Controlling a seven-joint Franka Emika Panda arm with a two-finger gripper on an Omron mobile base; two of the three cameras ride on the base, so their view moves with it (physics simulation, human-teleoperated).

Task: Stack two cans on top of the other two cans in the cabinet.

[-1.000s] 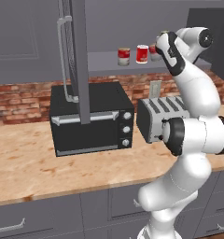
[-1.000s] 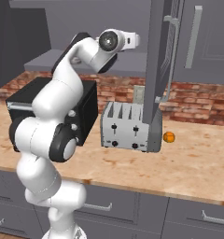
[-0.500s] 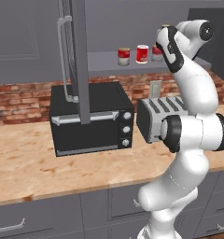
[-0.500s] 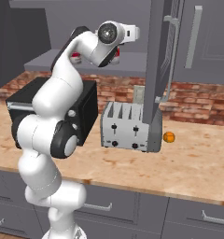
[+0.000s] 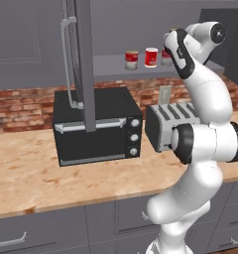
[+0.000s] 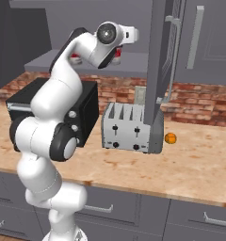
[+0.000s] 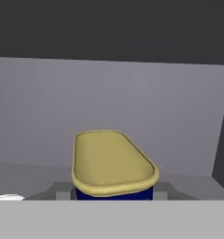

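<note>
Left base view, left to right: cabinet door (image 5: pixel 83 59) hangs open over the toaster oven (image 5: pixel 97 126) on the counter (image 5: pixel 31 173). Three red cans (image 5: pixel 132 60) (image 5: pixel 151 57) stand apart on the cabinet shelf (image 5: pixel 108 67). Toaster (image 5: pixel 163 124) sits right of the oven. Arm reaches up to the shelf's right end. In the hand view the blue can with the yellow lid (image 7: pixel 113 165) sits between the fingers (image 7: pixel 113 195) above the shelf; cannot tell if they're clamped on it.

Glossy white arm (image 5: pixel 205 99) catches the light over a mottled, wood-toned counter (image 5: pixel 31 173). Matt grey shelf (image 5: pixel 111 64), rough red brick wall (image 5: pixel 22 101), brushed-metal toaster (image 6: pixel 129 127).
</note>
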